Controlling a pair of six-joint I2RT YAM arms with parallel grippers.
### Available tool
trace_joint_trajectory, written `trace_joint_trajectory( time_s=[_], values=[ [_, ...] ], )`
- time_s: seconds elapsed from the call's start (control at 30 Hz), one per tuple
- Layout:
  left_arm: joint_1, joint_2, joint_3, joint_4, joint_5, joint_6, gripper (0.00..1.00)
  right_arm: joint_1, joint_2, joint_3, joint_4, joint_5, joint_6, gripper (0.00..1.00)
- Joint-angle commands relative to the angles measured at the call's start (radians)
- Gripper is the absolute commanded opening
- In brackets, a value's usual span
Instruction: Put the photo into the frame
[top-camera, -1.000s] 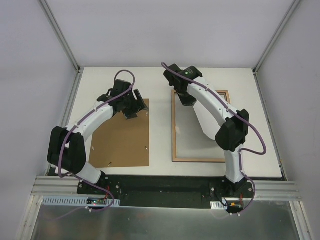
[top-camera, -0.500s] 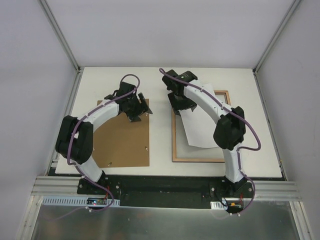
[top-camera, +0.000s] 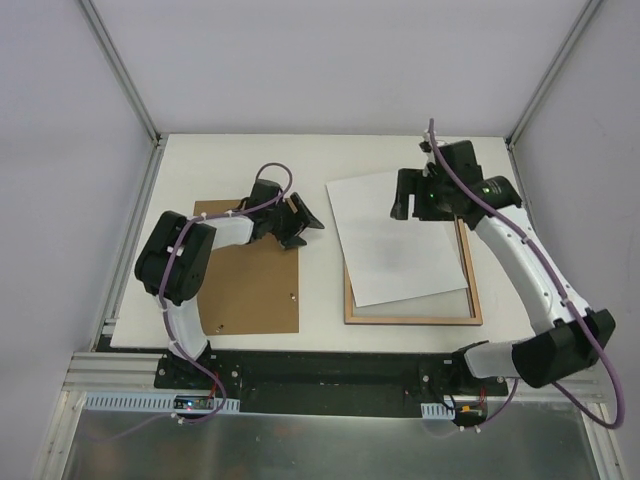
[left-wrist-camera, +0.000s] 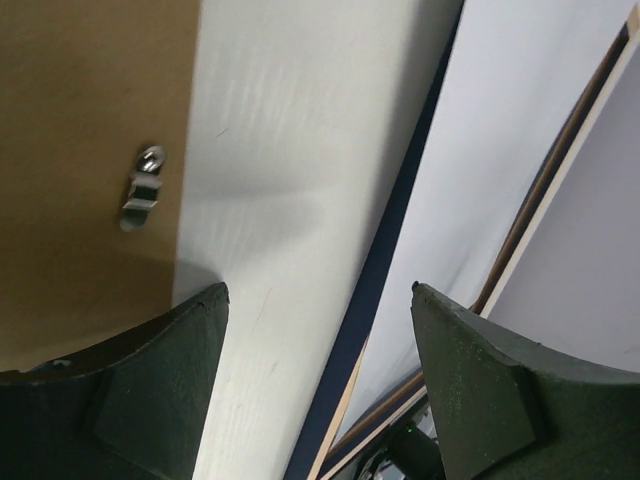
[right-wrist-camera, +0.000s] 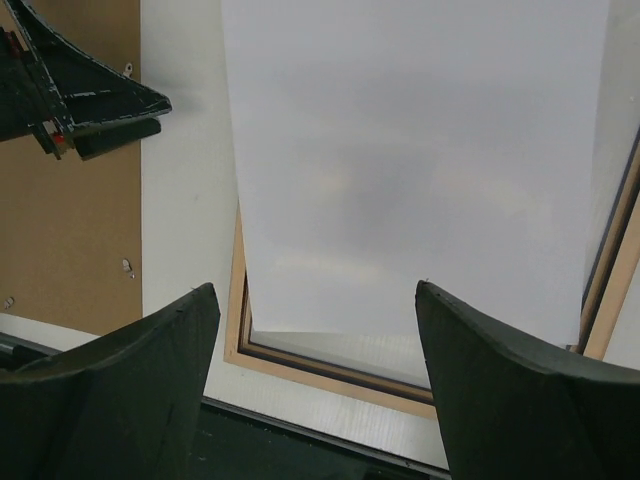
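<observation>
The photo lies plain white side up, skewed across the frame, its far left corner hanging over the frame's left rail. The frame rests on the table with its wood-coloured back up. My right gripper hovers open above the photo's far edge, holding nothing. In the right wrist view the photo covers most of the frame, between the open right gripper. My left gripper is open, low over the table between board and frame. In the left wrist view the left gripper faces the frame's navy edge.
A brown backing board lies on the table at the left, with small metal hanger clips on it. The left arm stretches across the board's far corner. Grey walls enclose the table on three sides.
My right gripper opened and let go of the photo, which settled flat and askew on the frame; that arm swung right. The left gripper moved right toward the frame's left edge.
</observation>
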Motion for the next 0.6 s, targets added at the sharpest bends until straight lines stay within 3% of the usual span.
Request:
trace_joint_trajectory(
  time_s=[0.0, 0.57],
  values=[
    [-0.019, 0.074, 0.081, 0.162, 0.055, -0.037, 0.73, -0.069, -0.108, -0.122, 0.122, -0.062, -0.001, 0.81],
    [-0.055, 0.358, 0.37, 0.171, 0.082, -0.078, 0.61, -0.149, -0.373, -0.292, 0.15, -0.094, -0.01, 0.82]
  ],
)
